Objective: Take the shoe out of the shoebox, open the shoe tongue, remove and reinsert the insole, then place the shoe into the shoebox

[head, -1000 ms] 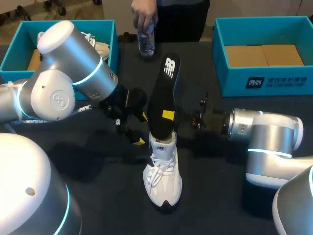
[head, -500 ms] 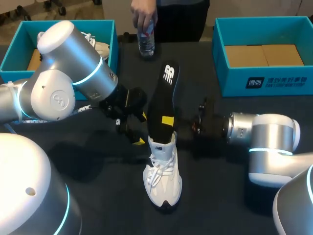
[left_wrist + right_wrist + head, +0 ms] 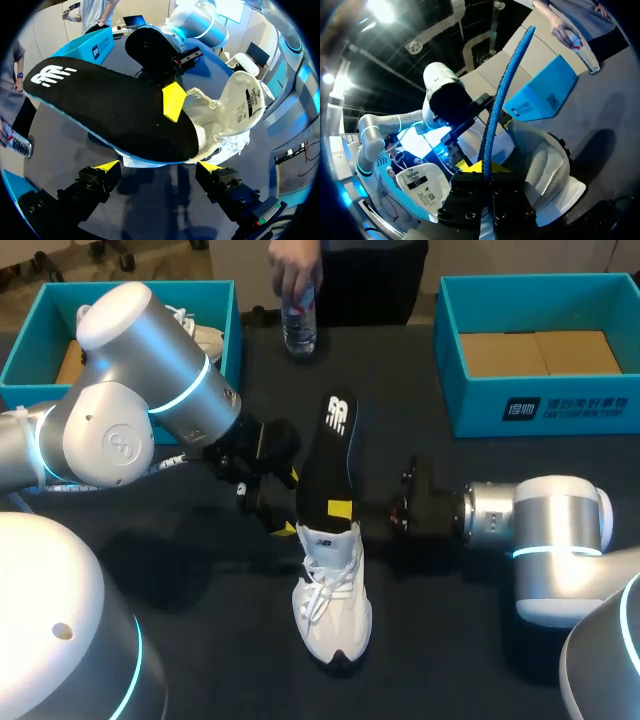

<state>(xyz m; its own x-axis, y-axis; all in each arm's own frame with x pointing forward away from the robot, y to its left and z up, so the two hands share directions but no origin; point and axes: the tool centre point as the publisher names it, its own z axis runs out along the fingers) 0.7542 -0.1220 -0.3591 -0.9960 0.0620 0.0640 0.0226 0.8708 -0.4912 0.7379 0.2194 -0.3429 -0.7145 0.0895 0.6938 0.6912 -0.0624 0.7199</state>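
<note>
My right end effector (image 3: 341, 509) is pinched narrow on the black insole (image 3: 330, 455), gripping it low down, just above the shoe's opening. The insole's lower end sits inside the white shoe (image 3: 333, 605) and its upper end tilts up and away from me. The shoe stands on its sole mid-tabletop (image 3: 220, 660), toe toward me, well apart from both blue shoeboxes (image 3: 470, 410). My left end effector (image 3: 159, 167) hangs wide open just beside the shoe's heel, holding nothing.
</note>
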